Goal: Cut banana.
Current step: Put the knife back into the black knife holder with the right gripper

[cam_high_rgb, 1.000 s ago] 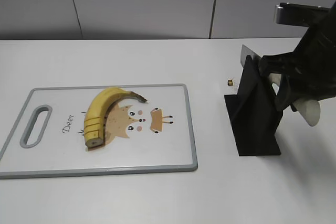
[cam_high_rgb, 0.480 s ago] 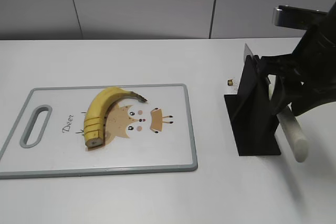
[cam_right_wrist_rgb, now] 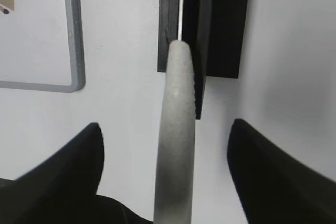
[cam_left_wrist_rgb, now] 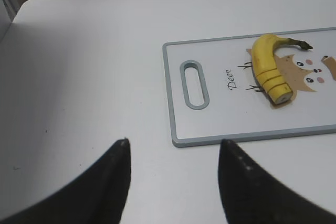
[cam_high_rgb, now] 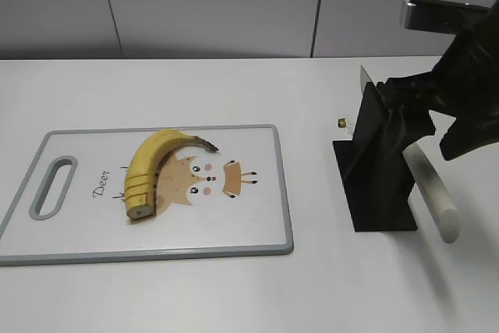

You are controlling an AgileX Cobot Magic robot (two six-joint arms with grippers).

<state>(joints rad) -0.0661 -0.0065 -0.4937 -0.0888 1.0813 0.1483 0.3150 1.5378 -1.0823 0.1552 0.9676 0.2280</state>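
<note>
White table point(cam_high_rgb: 234, 294) below grey wall panels, banana point(cam_high_rgb: 152, 168) on cutting board point(cam_high_rgb: 257, 232), both grippers point(cam_left_wrist_rgb: 173, 182) point(cam_right_wrist_rgb: 165, 177) spread, empty.

Yellow, brown-specked banana point(cam_high_rgb: 148, 165); grey-rimmed white board point(cam_high_rgb: 249, 224)

Only readable text: "Deer" point(cam_left_wrist_rgb: 231, 78), handwritten-style dark script, printed on the white cutting board point(cam_left_wrist_rgb: 210, 124) w/ grey rim. In left wrist view it reads rotated, running up the board, between the slot handle point(cam_left_wrist_rgb: 194, 84) and the cartoon deer print point(cam_left_wrist_rgb: 302, 72), well ahead of the left gripper point(cam_left_wrist_rgb: 173, 153) fingertips point(cam_left_wrist_rgb: 122, 145), up and to the right of them. Same word in exterior view point(cam_high_rgb: 100, 182), tilted, beside the handle slot. No brand, no numbers, no labels on the black knife stand point(cam_high_rgb: 378, 177), the pale knife handle point(cam_right_wrist_rgb: 176, 129) between the right gripper's fingers, or the table. Nothing else legible.
</note>
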